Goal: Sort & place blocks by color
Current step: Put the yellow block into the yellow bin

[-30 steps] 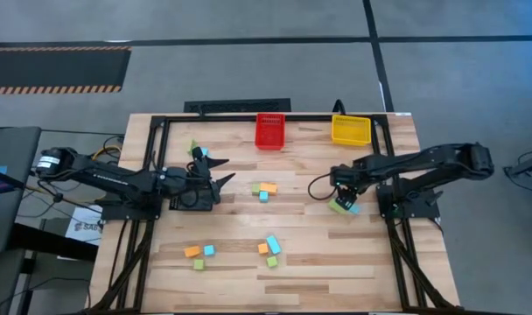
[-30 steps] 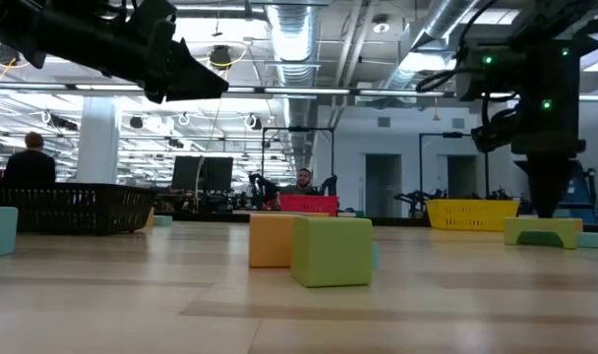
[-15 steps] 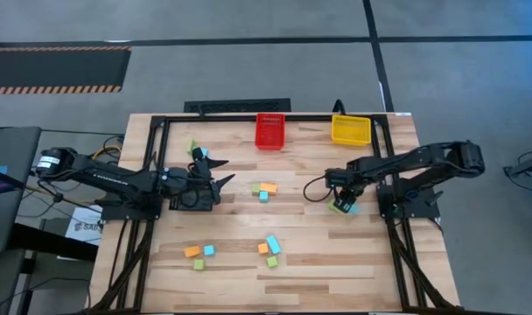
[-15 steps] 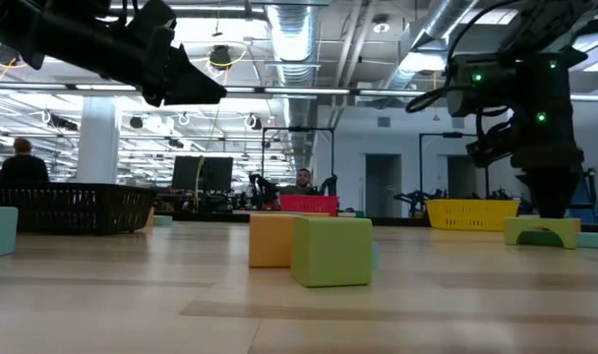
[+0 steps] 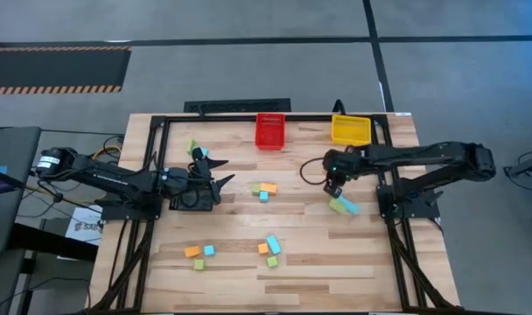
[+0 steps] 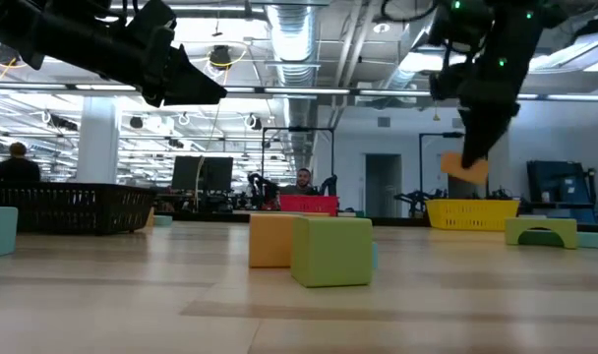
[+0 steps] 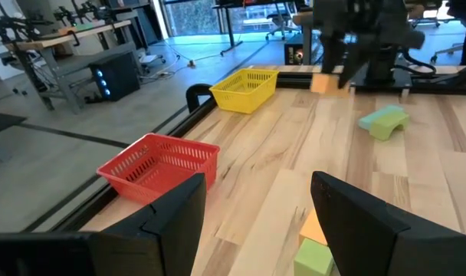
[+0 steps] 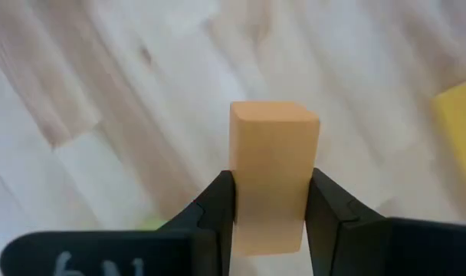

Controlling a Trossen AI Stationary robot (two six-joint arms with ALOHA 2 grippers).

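Item: right gripper (image 8: 270, 201), raised above the desk (image 5: 231, 262) near its right rear. Fingers (image 8: 218, 201) clamped on an orange block (image 8: 273, 175), one pad on each side; the block hangs clear of the surface, as the low view confirms.

Item: left gripper (image 5: 220, 181), waiting over the left middle of the desk, well above it. Fingers (image 7: 356, 215) spread apart and empty.

Item: loose blocks. A green arch block (image 6: 542, 233) with a light blue block (image 5: 350, 208) touching it lies on the desk just below the right gripper. A centre cluster of orange, green and light blue sits near the middle (image 5: 264, 190); two further groups lie along the front, one at left (image 5: 199, 253) and one at centre (image 5: 270, 248).

Item: bins. Red bin (image 5: 269, 131) and yellow bin (image 5: 351, 129) stand at the rear edge; a dark slotted bin (image 6: 73, 208) shows at the left in the low view.

Step in hand, as judged: carry of the orange block towards a bin. Which bin takes orange cannot be told. The next move calls for travel over the chosen rim, then release only once the block is inside the walls.
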